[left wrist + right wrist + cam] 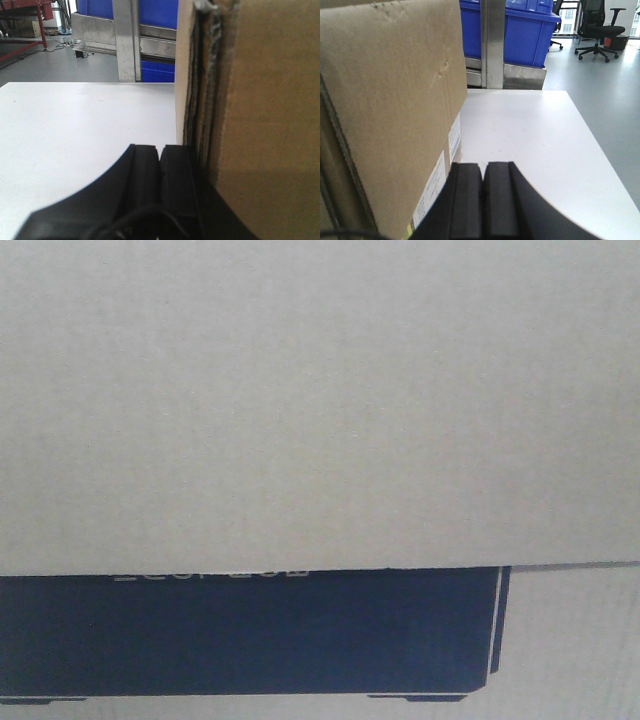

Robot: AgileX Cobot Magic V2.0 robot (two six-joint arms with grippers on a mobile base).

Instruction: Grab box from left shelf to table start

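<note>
pale lettering on box (pixel 300 420) dark blue panel cut off, white labels (pixel 454 136) too small to read

White worktop (pixel 530 130), bare surface. Blue bins (pixel 520 30) behind a steel upright (pixel 492 45). Black office chair (pixel 600 25) on grey floor (pixel 605 85). Red frame (pixel 25 15) far left.

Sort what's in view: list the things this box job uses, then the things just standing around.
Job:
large tan corrugated cardboard box
white table
left gripper, shut
right gripper, shut
silver metal shelf frame

Standing around:
blue plastic bins
black office chair
</note>
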